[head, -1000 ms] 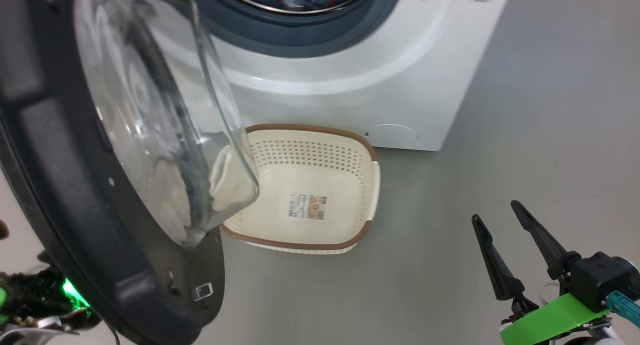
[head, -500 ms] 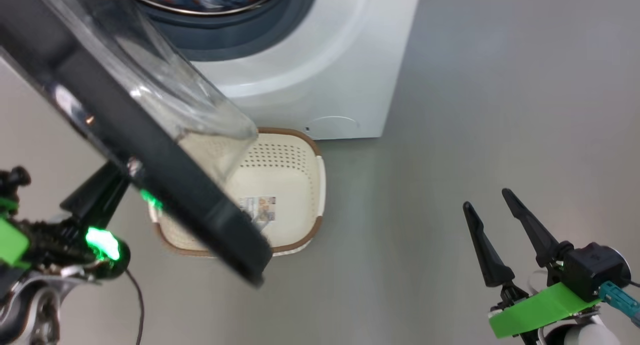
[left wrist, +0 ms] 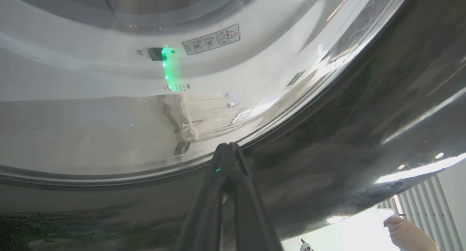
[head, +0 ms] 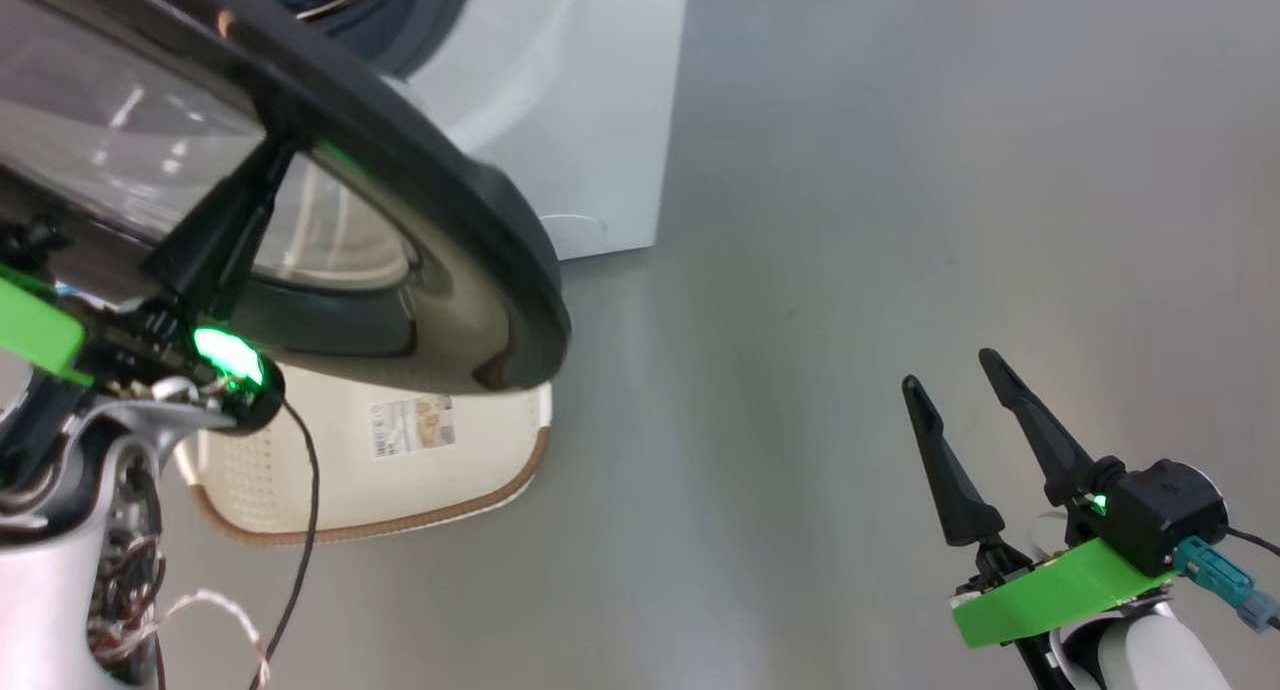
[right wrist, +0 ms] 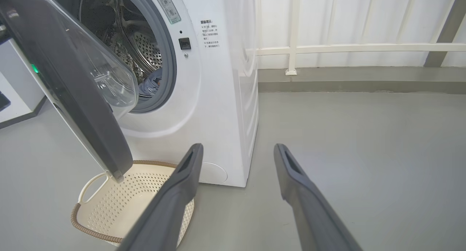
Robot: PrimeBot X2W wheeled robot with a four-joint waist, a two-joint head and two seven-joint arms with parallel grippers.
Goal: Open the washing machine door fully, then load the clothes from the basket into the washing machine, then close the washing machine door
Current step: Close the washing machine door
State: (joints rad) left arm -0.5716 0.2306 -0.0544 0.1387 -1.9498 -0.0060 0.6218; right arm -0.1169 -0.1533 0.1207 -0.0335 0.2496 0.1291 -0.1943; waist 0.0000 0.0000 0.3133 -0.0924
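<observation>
Head view: closed left jaws point at the outer face of the half-open washing machine door (head: 500, 260) — the nearer arm. Left wrist view: tips seem to touch it, dead ahead. Right wrist view: right jaws open, empty — door up-left, well apart.

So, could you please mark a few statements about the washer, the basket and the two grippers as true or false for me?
1. The basket is empty. True.
2. The right gripper holds a garment. False: it is open and empty, above the floor.
3. The washing machine door is closed. False: it stands ajar, angled out over the basket.
4. Blue clothes lie inside the drum. True.
5. The left gripper is shut, its tips at the door's glossy outer side. True.
</observation>
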